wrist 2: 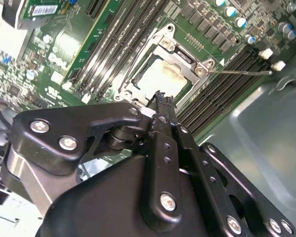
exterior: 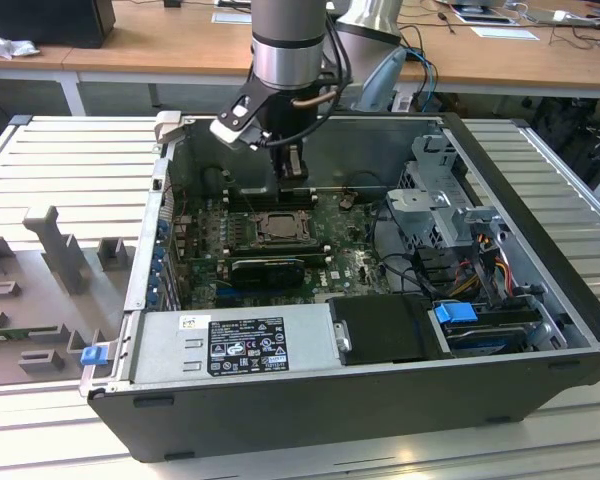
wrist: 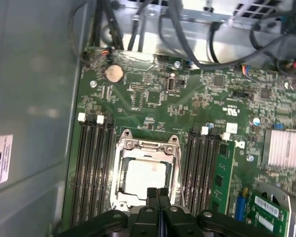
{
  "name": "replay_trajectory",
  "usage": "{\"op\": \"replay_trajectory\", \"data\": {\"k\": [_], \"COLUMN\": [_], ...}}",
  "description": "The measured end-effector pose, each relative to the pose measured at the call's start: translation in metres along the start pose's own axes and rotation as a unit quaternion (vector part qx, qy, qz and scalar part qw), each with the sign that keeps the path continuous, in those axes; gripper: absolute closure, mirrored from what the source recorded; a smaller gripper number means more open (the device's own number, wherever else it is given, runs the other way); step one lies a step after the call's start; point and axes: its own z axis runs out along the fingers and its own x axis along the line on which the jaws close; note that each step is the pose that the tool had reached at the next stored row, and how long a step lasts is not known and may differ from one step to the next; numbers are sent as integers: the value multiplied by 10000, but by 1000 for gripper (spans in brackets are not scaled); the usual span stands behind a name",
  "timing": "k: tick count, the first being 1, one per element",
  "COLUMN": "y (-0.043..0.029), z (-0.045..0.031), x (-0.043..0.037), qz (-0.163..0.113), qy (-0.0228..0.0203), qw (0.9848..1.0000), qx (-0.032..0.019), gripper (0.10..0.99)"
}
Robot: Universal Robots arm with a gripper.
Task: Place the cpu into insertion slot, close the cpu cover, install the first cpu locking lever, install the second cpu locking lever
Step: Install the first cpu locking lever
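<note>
The cpu (wrist: 146,174) shows its pale metal top inside the insertion slot (exterior: 277,228) on the green board. The silver cpu cover (wrist: 120,163) lies flat around it as a frame, and its window shows the chip (wrist 2: 160,79). A thin metal lever rod (wrist 2: 241,72) sticks out sideways from one corner of the cover (wrist 2: 183,53). My gripper (wrist: 158,193) hovers just over the socket's edge with its black fingers pressed together and nothing between them. In the exterior view the gripper (exterior: 293,172) hangs above the socket's far side.
Long black memory slots (wrist: 91,168) flank the socket on both sides. A black graphics card (exterior: 268,268) lies just in front of it, the power supply (exterior: 230,345) nearer still. A drive cage with cables (exterior: 450,215) fills the exterior view's right. Case walls (exterior: 540,230) enclose everything.
</note>
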Motion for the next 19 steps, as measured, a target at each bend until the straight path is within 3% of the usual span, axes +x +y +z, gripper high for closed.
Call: {"op": "replay_trajectory", "data": {"k": [9, 19], "y": [1, 1], "z": [0, 0], "x": [0, 0], "qz": [-395, -927], "qy": [11, 26], "qw": [9992, 9957], "qx": [-7, -16], "gripper": [980, 980]}}
